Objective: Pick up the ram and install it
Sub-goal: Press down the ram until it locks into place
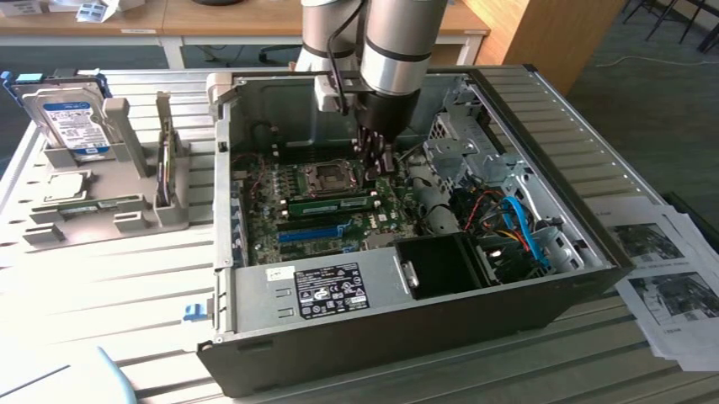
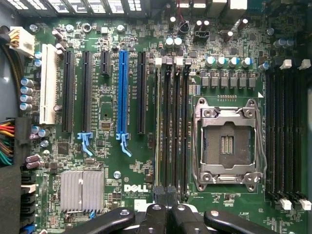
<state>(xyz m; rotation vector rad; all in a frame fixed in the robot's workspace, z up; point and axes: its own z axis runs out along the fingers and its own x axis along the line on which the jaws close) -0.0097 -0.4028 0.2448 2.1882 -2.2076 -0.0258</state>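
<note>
- The hand (image 1: 382, 164) reaches down into the open computer case (image 1: 584, 168), which stands on the slatted counter (image 1: 113, 286).
- Hand state: the fingers are pressed together, with nothing pinched between them.
- In the wrist view the hand (image 2: 166, 192) hangs over the bank of memory slots beside the empty CPU socket (image 2: 226, 144).
- The ram (image 1: 337, 204) sits in a slot on the motherboard, just beside the CPU socket (image 1: 332, 175) on the side nearer the blue expansion slot (image 1: 309, 234).
- In the wrist view the ram (image 2: 157, 136) appears edge-on in the outermost slot of that bank.
- The fingertips are near one end of the ram; contact cannot be determined.
- On the exterior view's left, a grey stand (image 1: 101, 210) on the counter carries a hard drive (image 1: 70, 122).
</note>
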